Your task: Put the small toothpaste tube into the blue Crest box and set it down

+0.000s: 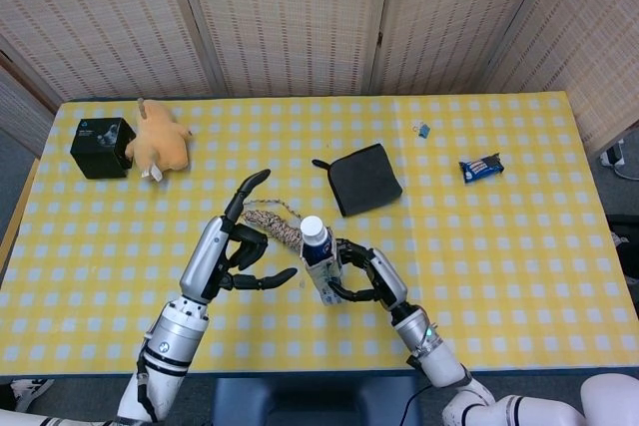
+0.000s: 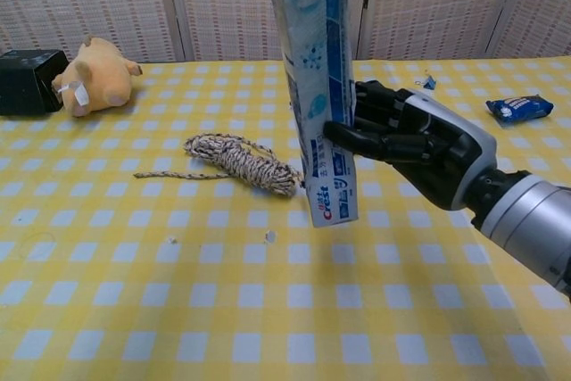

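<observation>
The blue Crest box [image 2: 319, 95] is gripped upright by the right hand [image 2: 412, 147], right of the rope coil [image 2: 239, 161]; the left hand [image 1: 240, 246] is spread empty.

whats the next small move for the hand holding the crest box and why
Probably lower the blue Crest box and lay it on the table. The right hand holds it upright above the cloth, the toothpaste tube's white cap sits at its open top, and the left hand is apart from it with fingers spread, so setting it down seems all that's left.
</observation>
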